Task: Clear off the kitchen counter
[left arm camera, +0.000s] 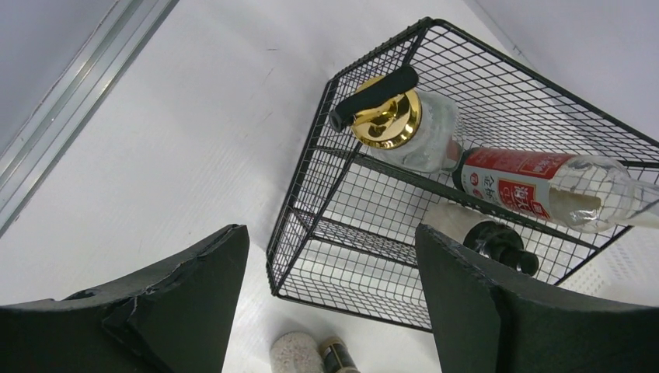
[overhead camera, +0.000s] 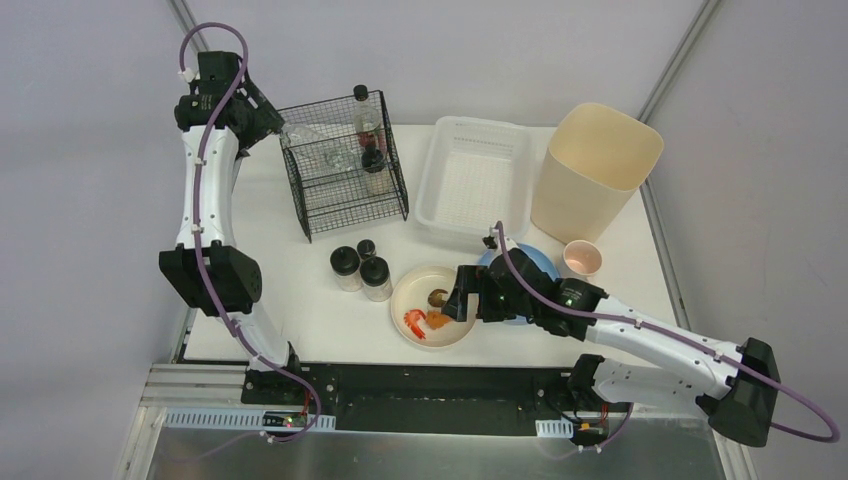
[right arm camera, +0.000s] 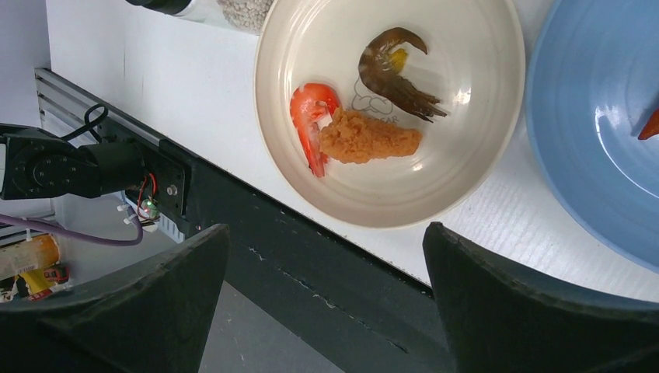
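Beneath the left hand [left arm camera: 330, 233] and right hand [right arm camera: 326, 229], both spread and empty, lies the kitchen counter [overhead camera: 300, 310], untouched.

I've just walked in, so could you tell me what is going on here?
Two robot arms are clearing the kitchen counter. The left tool hangs open and empty beside the black wire basket, which holds bottles. The right tool hovers open by the cream bowl of shrimp. Three spice jars, a blue plate and a pink cup sit nearby.

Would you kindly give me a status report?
Left gripper open, empty, by black wire basket. Right gripper open at round cream bowl. White flat counter uncleared: glass jars, blue plate, pink cup.
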Tool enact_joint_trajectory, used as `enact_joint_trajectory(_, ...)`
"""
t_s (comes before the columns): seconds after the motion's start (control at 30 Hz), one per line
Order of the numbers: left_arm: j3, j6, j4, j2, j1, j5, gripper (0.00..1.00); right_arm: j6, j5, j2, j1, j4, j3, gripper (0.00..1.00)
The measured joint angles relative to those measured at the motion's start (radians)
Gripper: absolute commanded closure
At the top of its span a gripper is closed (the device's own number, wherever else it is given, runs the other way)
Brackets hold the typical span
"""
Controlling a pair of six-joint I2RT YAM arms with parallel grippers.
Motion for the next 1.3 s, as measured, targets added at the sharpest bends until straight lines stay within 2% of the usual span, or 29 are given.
enact_joint_trajectory(0.27,-0.014,-0.026,0.072,0.031,0.000,0.000,0.21,-0.001,0.000,-0.020,0.000,0.000,-0.005,0.01)
enact_joint_trajectory(0.5,-0.119,-0.062,0.180,0.028,0.000,0.000,0.23,0.000,0.001,-0.038,0.000,-0.002,-0.017,0.01)
enact_joint_trajectory(1.03,-0.537,-0.164,0.589,-0.126,0.000,0.000,0.27,-0.002,0.000,-0.064,0.000,-0.002,-0.036,0.01)
enact_joint_trajectory(1.3,-0.761,-0.190,0.871,-0.228,0.000,-0.001,0.28,-0.001,-0.003,-0.073,0.000,-0.004,-0.045,0.01)
